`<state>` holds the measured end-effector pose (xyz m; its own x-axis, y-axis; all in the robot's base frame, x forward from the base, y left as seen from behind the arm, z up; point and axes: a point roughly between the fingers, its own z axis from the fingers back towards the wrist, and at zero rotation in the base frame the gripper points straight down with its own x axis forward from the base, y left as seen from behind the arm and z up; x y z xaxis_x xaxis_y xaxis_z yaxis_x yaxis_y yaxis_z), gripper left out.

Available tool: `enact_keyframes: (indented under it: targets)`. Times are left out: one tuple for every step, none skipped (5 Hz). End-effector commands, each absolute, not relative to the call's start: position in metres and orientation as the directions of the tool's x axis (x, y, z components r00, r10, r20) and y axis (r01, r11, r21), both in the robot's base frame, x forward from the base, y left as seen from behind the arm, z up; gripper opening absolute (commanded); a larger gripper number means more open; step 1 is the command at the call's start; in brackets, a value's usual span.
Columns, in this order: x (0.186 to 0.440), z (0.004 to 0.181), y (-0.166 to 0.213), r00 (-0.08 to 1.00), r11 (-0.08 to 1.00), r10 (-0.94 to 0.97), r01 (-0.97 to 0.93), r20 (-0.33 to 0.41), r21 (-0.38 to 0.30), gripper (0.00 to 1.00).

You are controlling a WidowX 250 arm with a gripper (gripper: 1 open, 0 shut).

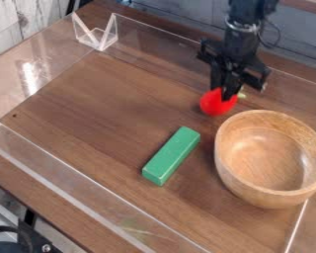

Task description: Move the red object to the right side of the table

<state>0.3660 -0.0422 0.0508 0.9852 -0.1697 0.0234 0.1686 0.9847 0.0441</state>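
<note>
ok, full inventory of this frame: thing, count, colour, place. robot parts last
red object: 1, red, right of centre of the table, just behind the bowl's rim, between the pincer's fingers
green block: 1, green, lying near the table's middle, left of the bowl
wooden bowl: 1, light wood, empty, front right
table: 1, dark brown wood grain
clear walls: low acrylic border round the table
clear bracket: 1, transparent, back left corner
arm: 1, black, coming down from the top right
pincer: 1, black, pointing down, shut on the red object
</note>
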Motion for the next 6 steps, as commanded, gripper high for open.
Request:
enact_keyframes:
  targets:
    - [0.379,0.067,-0.037,0.975,0.979,-0.2,0.195,0.097,0.054,0.0]
    - [0.377,0.06,-0.029,0.97,0.974,-0.223,0.218,0.096,0.053,0.0]
    - [0.373,0.053,-0.03,0.976,0.98,-0.198,0.194,0.095,0.051,0.0]
    - [0.372,0.048,-0.032,0.979,0.983,-0.181,0.176,0.096,0.057,0.0]
    - [0.371,0.055,-0.032,0.984,0.987,-0.151,0.145,0.098,0.064,0.0]
    - [0.372,0.063,-0.032,0.987,0.991,-0.12,0.113,0.103,0.071,0.0]
